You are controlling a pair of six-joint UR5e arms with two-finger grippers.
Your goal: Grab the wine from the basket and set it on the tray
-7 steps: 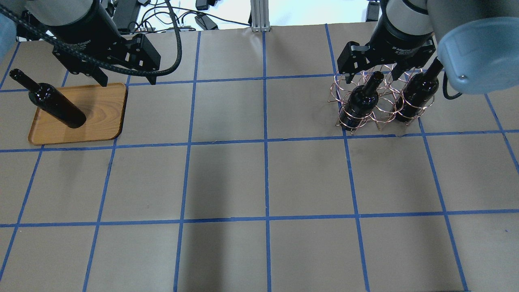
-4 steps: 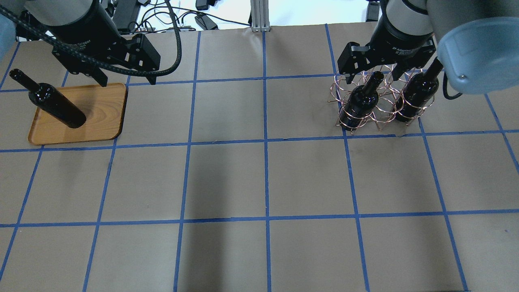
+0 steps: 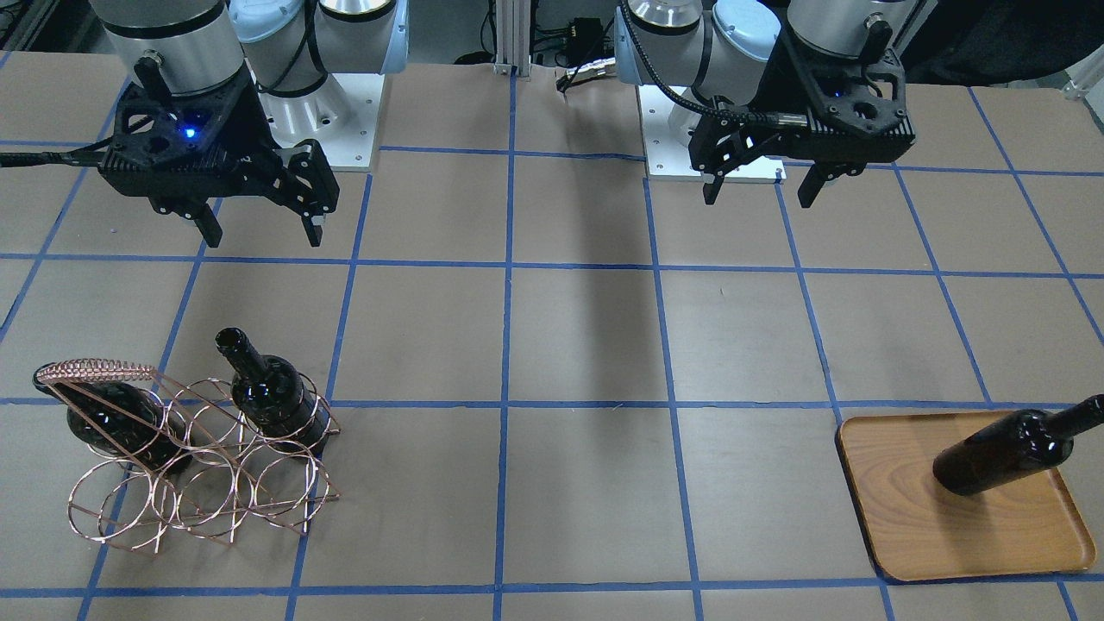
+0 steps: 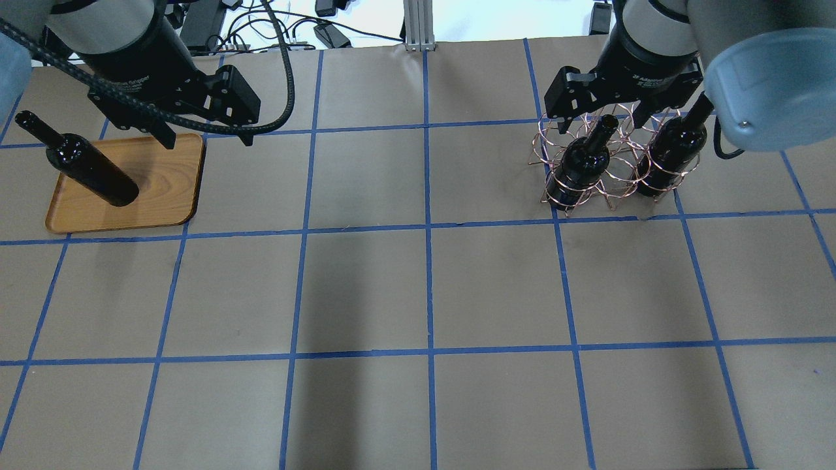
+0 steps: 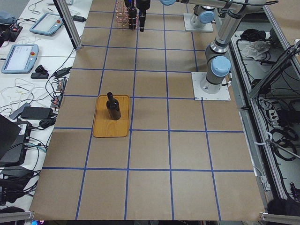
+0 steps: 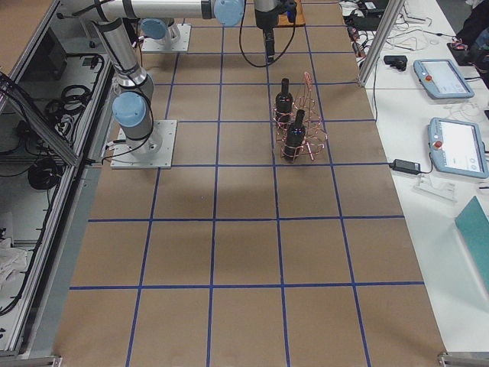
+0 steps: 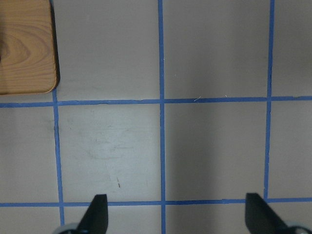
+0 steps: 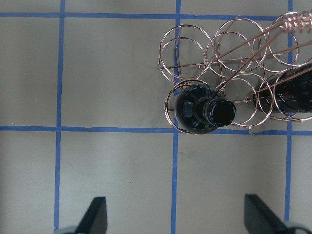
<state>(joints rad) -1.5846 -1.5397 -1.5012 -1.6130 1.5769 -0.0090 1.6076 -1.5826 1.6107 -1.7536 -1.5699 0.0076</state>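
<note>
**L arm:** wrist vertical, tool pointing straight down.
**Left gripper** (image 3: 757, 195): held aloft, jaws spread wide, nothing betw. the fingers (image 7: 96, 215).
**R arm:** same posture, wrist vertical, tool pointing straight down. Blue LED (image 3: 186, 131) lit on gripper body.
**Right gripper** (image 3: 263, 236): held aloft, jaws spread wide, empty. Both fingertips (image 8: 96, 213) visible at bottom of wrist view.

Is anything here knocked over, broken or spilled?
Nothing stands out. One bottle stands upright on the tray. Another bottle and a third bottle stand upright in the wire basket. Nothing looks spilled or broken.
</note>
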